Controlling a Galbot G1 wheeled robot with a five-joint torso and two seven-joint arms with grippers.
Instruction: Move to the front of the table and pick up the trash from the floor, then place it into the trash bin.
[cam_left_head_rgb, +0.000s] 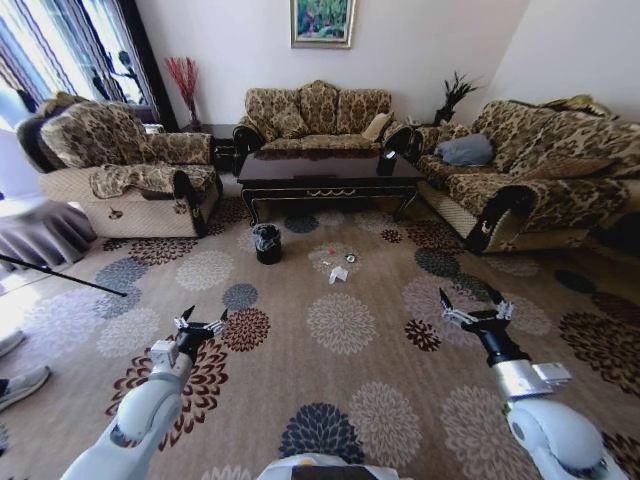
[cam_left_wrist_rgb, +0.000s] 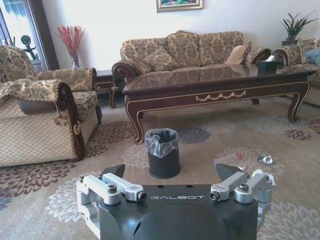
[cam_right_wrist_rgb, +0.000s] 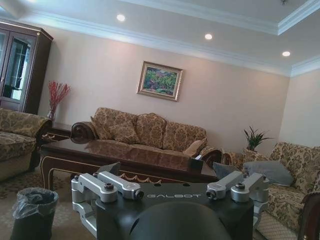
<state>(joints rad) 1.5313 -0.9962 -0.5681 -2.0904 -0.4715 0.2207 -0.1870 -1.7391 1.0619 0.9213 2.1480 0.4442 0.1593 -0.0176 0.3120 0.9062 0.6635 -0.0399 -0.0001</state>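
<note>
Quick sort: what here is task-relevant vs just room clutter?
Job: table; trash on the carpet before it; trash bin; left pincer and right pincer, both open, empty.

Clutter: sofas; grey cushion; painting; red twig vase.

Daylight enters strongly through the window (cam_left_head_rgb: 40, 45), overexposed to white glare. Recessed ceiling lights (cam_right_wrist_rgb: 208, 36) glow. The table (cam_left_head_rgb: 330, 170) top shows glossy reflections. Head view bends markedly toward its edges.
</note>
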